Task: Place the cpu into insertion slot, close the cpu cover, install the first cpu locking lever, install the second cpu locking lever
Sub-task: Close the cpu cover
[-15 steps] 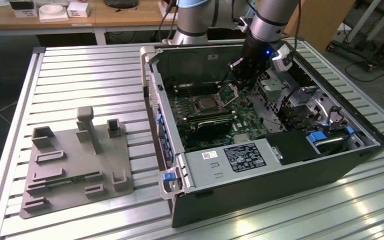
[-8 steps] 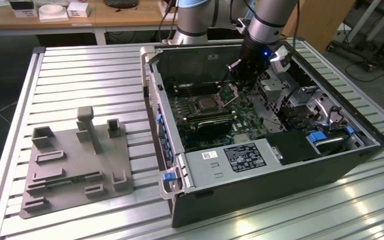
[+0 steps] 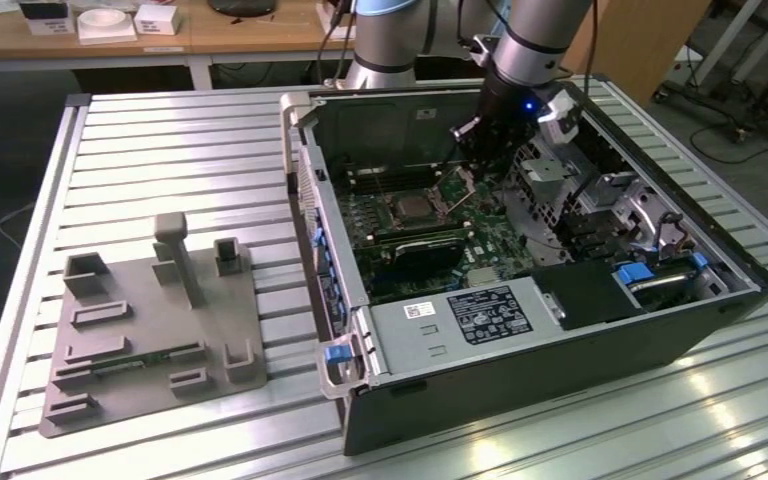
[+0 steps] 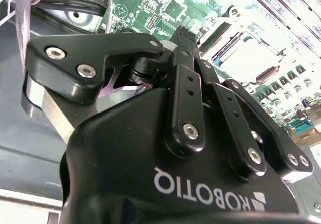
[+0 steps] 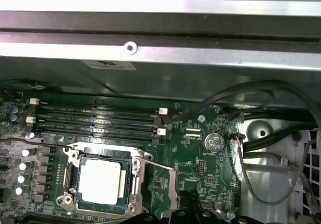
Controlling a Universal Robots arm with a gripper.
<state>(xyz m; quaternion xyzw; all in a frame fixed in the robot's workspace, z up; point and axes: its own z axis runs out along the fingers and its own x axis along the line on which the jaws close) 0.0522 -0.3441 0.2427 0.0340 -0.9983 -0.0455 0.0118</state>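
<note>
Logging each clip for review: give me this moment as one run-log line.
cpu: seated in insertion slot | cpu cover: still raised open beside cpu | hand: low over board beside cover

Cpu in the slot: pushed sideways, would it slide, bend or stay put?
Likely stiff: the cpu is a flat chip with a metal top. Probably stays put, as the slot rim surrounds it. Smooth top may be slippery.
</note>
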